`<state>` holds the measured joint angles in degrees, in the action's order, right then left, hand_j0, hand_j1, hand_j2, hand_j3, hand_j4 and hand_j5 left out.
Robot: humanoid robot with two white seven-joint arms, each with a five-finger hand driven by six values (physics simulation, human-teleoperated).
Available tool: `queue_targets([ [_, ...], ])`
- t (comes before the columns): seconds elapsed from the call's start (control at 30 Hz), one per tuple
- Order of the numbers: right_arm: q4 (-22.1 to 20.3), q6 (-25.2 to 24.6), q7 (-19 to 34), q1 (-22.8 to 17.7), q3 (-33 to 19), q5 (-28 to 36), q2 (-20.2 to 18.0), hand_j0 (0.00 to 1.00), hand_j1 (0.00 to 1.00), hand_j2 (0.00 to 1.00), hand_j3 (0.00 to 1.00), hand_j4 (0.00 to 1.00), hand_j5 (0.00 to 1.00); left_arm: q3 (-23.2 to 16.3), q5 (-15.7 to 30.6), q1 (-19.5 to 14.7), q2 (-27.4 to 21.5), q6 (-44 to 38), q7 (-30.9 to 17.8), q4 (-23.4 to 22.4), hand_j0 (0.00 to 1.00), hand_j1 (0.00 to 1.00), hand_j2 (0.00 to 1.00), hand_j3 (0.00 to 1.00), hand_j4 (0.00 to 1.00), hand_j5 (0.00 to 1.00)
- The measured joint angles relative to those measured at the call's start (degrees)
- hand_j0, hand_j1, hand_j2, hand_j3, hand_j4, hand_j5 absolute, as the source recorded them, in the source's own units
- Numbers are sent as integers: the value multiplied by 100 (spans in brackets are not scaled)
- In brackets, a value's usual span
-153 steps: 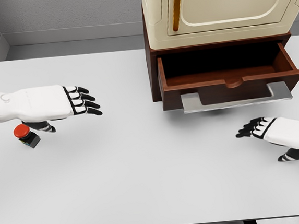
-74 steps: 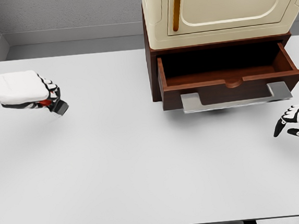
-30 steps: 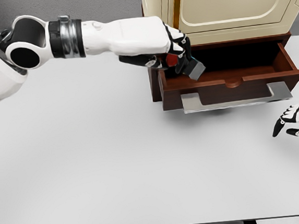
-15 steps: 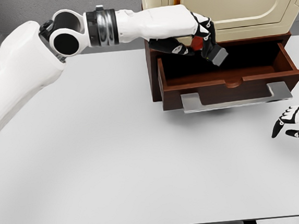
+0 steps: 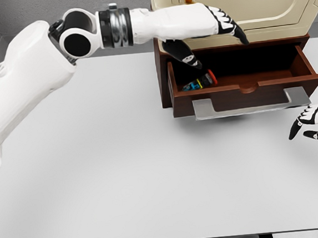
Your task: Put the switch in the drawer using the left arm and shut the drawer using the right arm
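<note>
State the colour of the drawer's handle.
Silver-grey metal, on the dark reddish-brown drawer; handle clearest in the head view.

The robot's left hand [image 5: 214,22] stretches over the open wooden drawer [image 5: 244,86], its fingers spread and holding nothing. A red-capped switch [image 5: 200,82] lies tilted on its side at the drawer's left end, below the thumb. The drawer juts from a brown cabinet [image 5: 162,68] beneath a cream-coloured appliance [image 5: 238,6]. The right hand [image 5: 315,127] hovers at the right edge of the white counter [image 5: 124,166], fingers loosely apart, below the drawer's grey handle [image 5: 251,106].
</note>
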<state>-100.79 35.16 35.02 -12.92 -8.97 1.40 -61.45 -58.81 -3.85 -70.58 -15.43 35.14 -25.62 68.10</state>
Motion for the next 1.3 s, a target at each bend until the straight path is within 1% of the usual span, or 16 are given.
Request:
queue_targets([
  [0.1, 0, 0, 0, -9, 0, 5, 0, 50, 50, 50, 50, 50, 50, -21, -20, -18, 151, 0, -5, 6, 89, 89, 89, 89, 89, 89],
  [0.2, 0, 0, 0, 0, 0, 10, 0, 50, 50, 50, 50, 50, 50, -26, -8, -62, 172, 0, -2, 176, 95, 95, 95, 95, 95, 95],
  [0.23, 0, 0, 0, 9, 0, 11, 0, 50, 50, 50, 50, 50, 50, -26, 1, -62, 105, 0, 5, 326, 96, 96, 96, 96, 96, 96],
  [0.3, 1, 11, 9, 35, 2, -13, 0, 49, 49, 49, 49, 49, 49, -18, 32, -70, -202, 0, 32, 907, 96, 96, 96, 96, 96, 96],
  [0.37, 1, 7, 5, 35, 1, -5, 0, 48, 48, 48, 48, 48, 48, -8, 178, -44, -911, 0, 186, 1796, 96, 96, 96, 96, 96, 96],
  [0.43, 2, 5, 4, 35, 1, -4, 0, 45, 45, 45, 45, 45, 45, -2, 387, 87, -1945, -1, 583, 2458, 96, 96, 96, 96, 96, 96],
  [0.47, 1, 4, 3, 35, 0, 4, 0, 45, 45, 45, 45, 45, 45, 5, 469, 307, -2502, -1, 780, 2644, 96, 96, 96, 96, 96, 96],
  [0.53, 2, 9, 6, 44, 1, -6, 0, 45, 45, 45, 45, 45, 45, 17, 576, 827, -3473, -2, 1017, 2772, 97, 97, 97, 97, 97, 97],
  [0.57, 3, 16, 16, 53, 2, -25, 0, 45, 45, 45, 45, 45, 45, 13, 583, 1045, -3837, -1, 1059, 2799, 97, 97, 97, 97, 97, 97],
  [0.63, 10, 55, 27, 79, 8, -71, -1, 46, 46, 46, 46, 46, 46, -2, 511, 1609, -4236, 0, 894, 2835, 97, 97, 97, 97, 97, 97],
  [0.67, 14, 71, 31, 88, 9, -97, -3, 45, 45, 45, 45, 45, 45, 4, 458, 1688, -4287, 0, 787, 2842, 98, 98, 98, 98, 98, 98],
  [0.7, 17, 77, 32, 88, 9, -92, -7, 45, 45, 45, 45, 45, 45, 4, 410, 1696, -4289, -1, 656, 2847, 100, 100, 100, 100, 100, 100],
  [0.8, 26, 146, 72, 132, 15, -169, -24, 46, 46, 46, 46, 46, 46, 1, 297, 1696, -4290, -1, 381, 2864, 100, 100, 100, 100, 100, 100],
  [0.9, 37, 194, 94, 158, 17, -213, -35, 46, 46, 46, 46, 46, 46, 0, 255, 1696, -4298, 0, 264, 2867, 100, 100, 100, 100, 100, 100],
  [1.03, 29, 148, 50, 61, 11, -7, -63, 47, 47, 47, 47, 47, 47, -16, 232, 1696, -4286, -1, 204, 2869, 100, 100, 100, 100, 100, 100],
  [1.3, 3, 16, 4, -439, -19, 393, -63, 48, 48, 48, 48, 48, 48, -29, 223, 1705, -4266, -1, 114, 2874, 100, 100, 100, 100, 100, 100],
])
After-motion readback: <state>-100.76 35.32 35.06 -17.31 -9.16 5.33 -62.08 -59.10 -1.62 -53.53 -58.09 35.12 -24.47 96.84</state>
